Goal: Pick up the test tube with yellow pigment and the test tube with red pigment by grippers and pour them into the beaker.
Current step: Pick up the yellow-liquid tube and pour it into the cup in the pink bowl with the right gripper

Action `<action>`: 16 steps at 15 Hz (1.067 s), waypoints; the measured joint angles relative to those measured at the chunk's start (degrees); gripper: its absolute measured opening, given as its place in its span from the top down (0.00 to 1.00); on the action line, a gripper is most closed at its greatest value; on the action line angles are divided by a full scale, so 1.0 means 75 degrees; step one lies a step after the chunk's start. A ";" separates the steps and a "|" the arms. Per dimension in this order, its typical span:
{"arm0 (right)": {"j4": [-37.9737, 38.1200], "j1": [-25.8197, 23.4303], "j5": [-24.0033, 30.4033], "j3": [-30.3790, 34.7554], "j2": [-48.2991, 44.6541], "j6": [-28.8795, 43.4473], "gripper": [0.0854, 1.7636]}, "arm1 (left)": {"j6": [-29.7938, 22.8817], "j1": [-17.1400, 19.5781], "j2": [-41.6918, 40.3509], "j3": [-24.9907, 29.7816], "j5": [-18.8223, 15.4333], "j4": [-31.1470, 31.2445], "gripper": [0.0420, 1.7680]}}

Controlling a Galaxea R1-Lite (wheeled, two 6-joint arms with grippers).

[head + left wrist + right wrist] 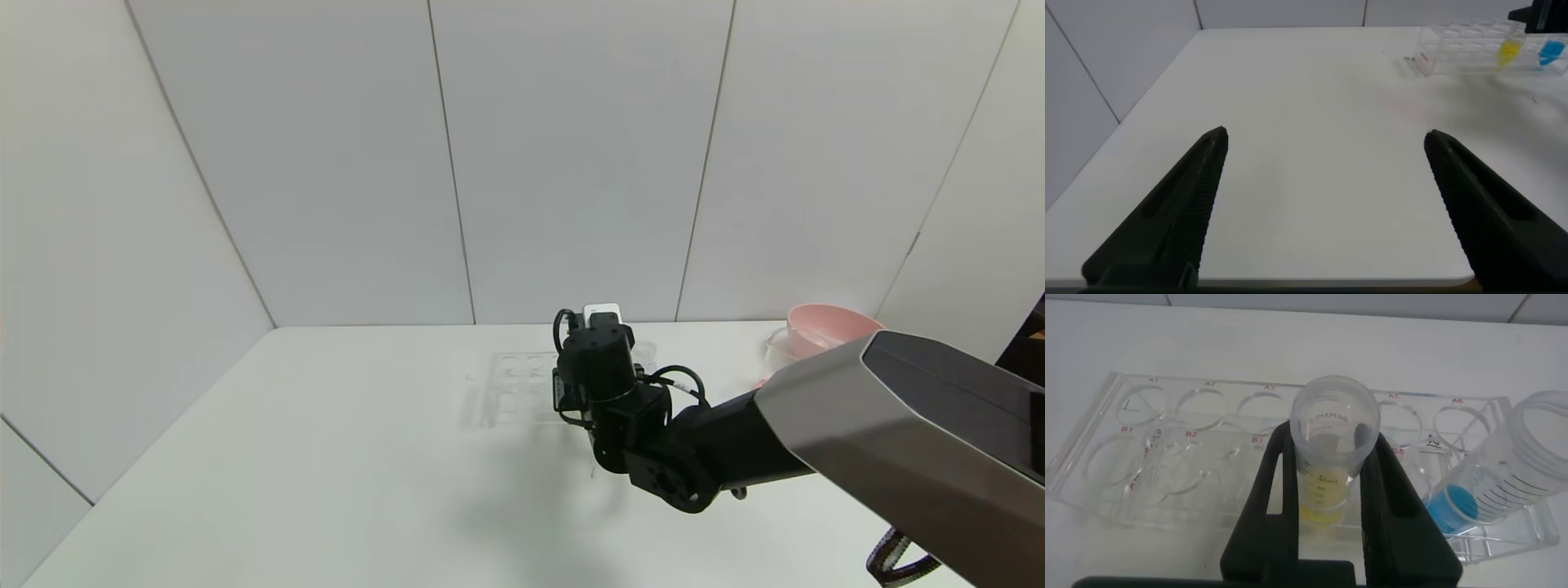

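Note:
The test tube with yellow pigment (1331, 469) stands in a clear plastic rack (1151, 449) near the back of the table (326, 457). My right gripper (1333, 441) is down over the rack (514, 392), its two black fingers closed against the tube's sides just below the rim. The yellow tube also shows in the left wrist view (1509, 51). My left gripper (1324, 139) is open and empty, well above the table's front left part, far from the rack. The test tube with red pigment is not in view. A clear beaker (775, 349) stands by the pink bowl.
A tube with blue liquid (1503, 474) leans in the rack right beside the yellow one. A pink bowl (829, 327) stands at the back right, partly behind my right arm. Several rack holes are vacant. White walls close the table behind and at both sides.

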 joint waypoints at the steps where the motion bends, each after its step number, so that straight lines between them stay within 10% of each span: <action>1: 0.0000 0.0000 -0.0003 -0.0003 -0.0037 -0.0046 0.76 | 0.0000 0.0000 0.0000 0.0000 0.0000 0.0000 0.03; 16: 0.0343 0.0124 -0.0057 0.0085 -0.1198 -0.0558 0.76 | 0.0000 0.0000 0.0000 0.0000 0.0000 0.0000 0.03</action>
